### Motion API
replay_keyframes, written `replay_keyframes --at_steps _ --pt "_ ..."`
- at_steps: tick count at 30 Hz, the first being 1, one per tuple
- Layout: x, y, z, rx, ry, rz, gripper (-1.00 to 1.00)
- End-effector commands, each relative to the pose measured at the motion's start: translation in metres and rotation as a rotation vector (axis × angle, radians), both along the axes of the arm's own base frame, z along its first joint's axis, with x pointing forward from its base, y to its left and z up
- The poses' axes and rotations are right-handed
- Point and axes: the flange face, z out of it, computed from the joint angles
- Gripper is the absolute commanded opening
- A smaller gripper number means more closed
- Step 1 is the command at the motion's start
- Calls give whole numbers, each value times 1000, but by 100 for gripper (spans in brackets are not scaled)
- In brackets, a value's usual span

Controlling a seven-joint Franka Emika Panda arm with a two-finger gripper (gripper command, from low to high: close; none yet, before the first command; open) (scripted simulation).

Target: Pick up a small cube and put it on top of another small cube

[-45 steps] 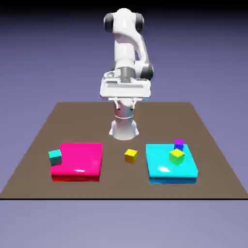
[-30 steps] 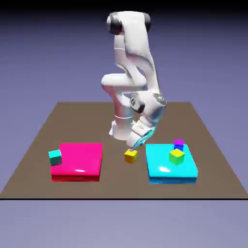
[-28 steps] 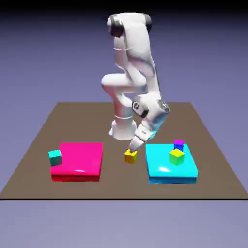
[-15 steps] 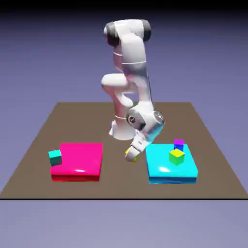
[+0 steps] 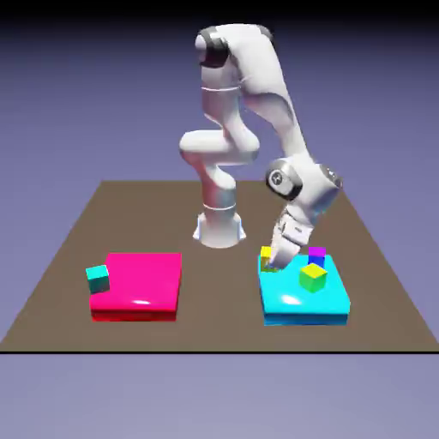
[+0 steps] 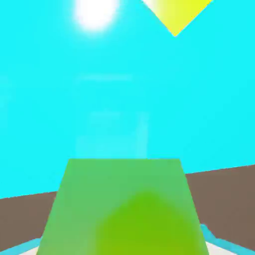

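Golden cube (image 5: 267, 258), clawed (snugly), hovers by the cyan slab (image 5: 303, 298).

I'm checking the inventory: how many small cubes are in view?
4: yellow cube in the gripper; lime cube over the cyan slab; purple-blue cube beyond it; teal cube by the red slab. The arm may hide others.
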Motion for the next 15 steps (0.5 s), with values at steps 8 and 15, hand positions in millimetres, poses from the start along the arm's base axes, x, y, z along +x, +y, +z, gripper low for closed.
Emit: replay_keyframes --at_steps 8,15 --pt "-6 95 51 -26 7 267 -100" --pt "0 79 6 -28 5 265 100"
